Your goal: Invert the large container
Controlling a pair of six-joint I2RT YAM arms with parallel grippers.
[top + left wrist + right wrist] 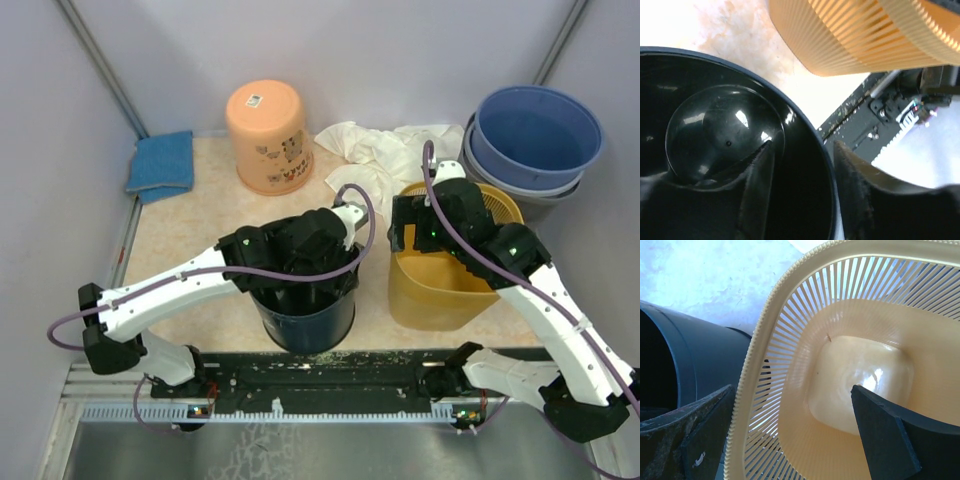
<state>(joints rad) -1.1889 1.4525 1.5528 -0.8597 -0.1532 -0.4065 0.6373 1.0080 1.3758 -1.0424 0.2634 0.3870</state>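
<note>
A dark navy bucket (305, 315) stands upright at the table's near edge. A yellow slatted basket (440, 290) stands upright just right of it. My left gripper (330, 255) is open and straddles the bucket's right rim: in the left wrist view (802, 145) one finger is inside the bucket (725, 125) and one outside it. My right gripper (410, 235) is open and straddles the basket's left rim: in the right wrist view (790, 390) one finger is inside the basket (860, 365) and one is between it and the bucket (705, 355).
An orange bucket (268, 137) stands upside down at the back. A blue cloth (162, 163) lies at the back left and a white cloth (375, 150) at the back middle. Stacked blue basins (535, 135) stand at the back right. A black rail (330, 375) runs along the near edge.
</note>
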